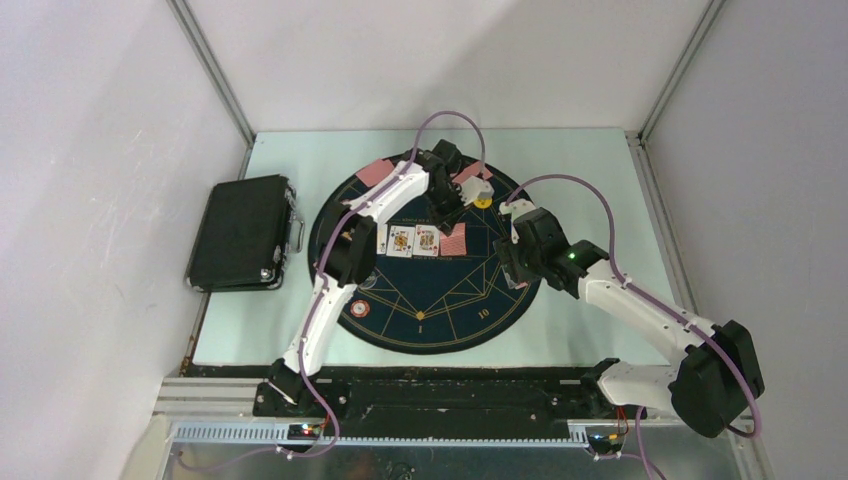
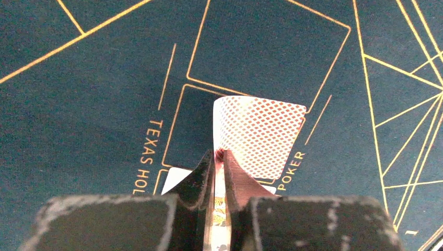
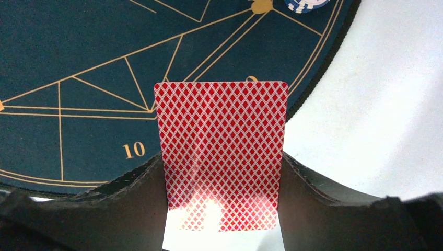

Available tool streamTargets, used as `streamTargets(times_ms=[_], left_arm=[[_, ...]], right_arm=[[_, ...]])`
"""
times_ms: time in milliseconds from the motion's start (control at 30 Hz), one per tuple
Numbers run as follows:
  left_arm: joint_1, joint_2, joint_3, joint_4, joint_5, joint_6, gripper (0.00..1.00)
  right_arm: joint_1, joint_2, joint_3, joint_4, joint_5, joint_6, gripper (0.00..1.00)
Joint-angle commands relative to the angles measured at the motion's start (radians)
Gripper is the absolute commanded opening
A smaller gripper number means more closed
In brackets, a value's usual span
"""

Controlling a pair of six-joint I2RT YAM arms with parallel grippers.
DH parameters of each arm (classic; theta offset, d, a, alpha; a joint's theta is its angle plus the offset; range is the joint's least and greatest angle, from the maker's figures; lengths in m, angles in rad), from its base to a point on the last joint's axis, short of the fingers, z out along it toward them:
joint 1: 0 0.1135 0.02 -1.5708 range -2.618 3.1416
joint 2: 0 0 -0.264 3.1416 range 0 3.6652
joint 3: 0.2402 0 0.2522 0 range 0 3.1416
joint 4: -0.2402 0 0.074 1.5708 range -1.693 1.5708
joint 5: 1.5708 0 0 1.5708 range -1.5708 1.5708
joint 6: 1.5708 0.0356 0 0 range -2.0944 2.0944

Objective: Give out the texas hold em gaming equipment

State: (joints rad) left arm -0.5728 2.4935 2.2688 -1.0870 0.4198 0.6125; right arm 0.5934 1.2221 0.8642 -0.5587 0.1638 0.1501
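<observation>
Much was hidden in the top view. The left gripper (image 2: pixel 219 156) sat just toward 12 o'clock from the centre of the dark round mat with gold lines (image 1: pixel 430 320), its fingertips buried under its own wrist. The right gripper (image 3: pixel 222 167), at the mat's 3 o'clock rim, covered all but a corner of what it carried.

The left wrist view showed the fingers all but closed, pinching the near edge of a curled lattice-backed playing card (image 2: pixel 258 136). A white-faced card corner (image 2: pixel 175 180) peeped out behind the left finger, and the gold lettering broke off at "TEXAS HOL".

In the right wrist view the jaws stood card-width apart, clasping the long edges of a flat red diamond-backed playing card (image 3: pixel 222 130) that hung over the mat's rim. Glare washed out its near end, and I could not tell whether more cards lay under it. A blue-and-white poker chip (image 3: pixel 303 4) was cut off by the top edge.

A yellow round chip (image 1: pixel 483 200) lay at 1 o'clock and a face-up playing card (image 1: pixel 400 240) near the centre. The mat lay on a pale tabletop (image 1: pixel 580 170), with a black rectangular case (image 1: pixel 243 232) off it at 9 o'clock, between plain white walls.
</observation>
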Motion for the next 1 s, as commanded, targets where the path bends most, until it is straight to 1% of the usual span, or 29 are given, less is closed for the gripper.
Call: streamTargets(times_ms=[0, 100, 167, 200, 233, 267, 300, 400, 633, 800, 967], left_arm=[[-0.029, 0.017, 0.042, -0.029, -0.063, 0.063, 0.12], [-0.039, 0.028, 0.051, -0.019, -0.105, 0.055, 0.15], [-0.041, 0.032, 0.06, -0.021, -0.108, 0.048, 0.22], [-0.042, 0.032, 0.062, -0.019, -0.11, 0.038, 0.3], [-0.042, 0.032, 0.062, 0.002, -0.116, 0.027, 0.34], [-0.042, 0.031, 0.062, 0.014, -0.141, -0.004, 0.42], [-0.042, 0.033, 0.065, 0.034, -0.154, -0.017, 0.47], [-0.042, 0.036, 0.072, 0.046, -0.189, -0.044, 0.48], [-0.046, 0.019, 0.06, 0.051, -0.269, -0.048, 0.52], [-0.05, 0.0, 0.055, 0.062, -0.278, -0.047, 0.59], [-0.061, -0.016, 0.033, 0.081, -0.296, -0.04, 0.61]], right_arm=[[-0.004, -0.003, 0.009, 0.038, 0.024, -0.001, 0.0], [-0.004, -0.003, 0.009, 0.039, 0.023, 0.0, 0.0], [-0.004, -0.003, 0.009, 0.037, 0.024, 0.0, 0.0], [-0.004, -0.003, 0.009, 0.037, 0.024, 0.0, 0.0], [-0.003, -0.003, 0.009, 0.036, 0.025, 0.002, 0.0], [-0.004, -0.004, 0.009, 0.036, 0.025, 0.002, 0.0], [-0.004, -0.005, 0.009, 0.034, 0.026, 0.002, 0.0], [-0.004, -0.008, 0.009, 0.032, 0.03, 0.004, 0.0], [-0.005, -0.013, 0.009, 0.029, 0.031, 0.007, 0.0], [-0.004, -0.015, 0.009, 0.028, 0.031, 0.006, 0.0], [-0.004, -0.015, 0.009, 0.028, 0.029, 0.007, 0.0]])
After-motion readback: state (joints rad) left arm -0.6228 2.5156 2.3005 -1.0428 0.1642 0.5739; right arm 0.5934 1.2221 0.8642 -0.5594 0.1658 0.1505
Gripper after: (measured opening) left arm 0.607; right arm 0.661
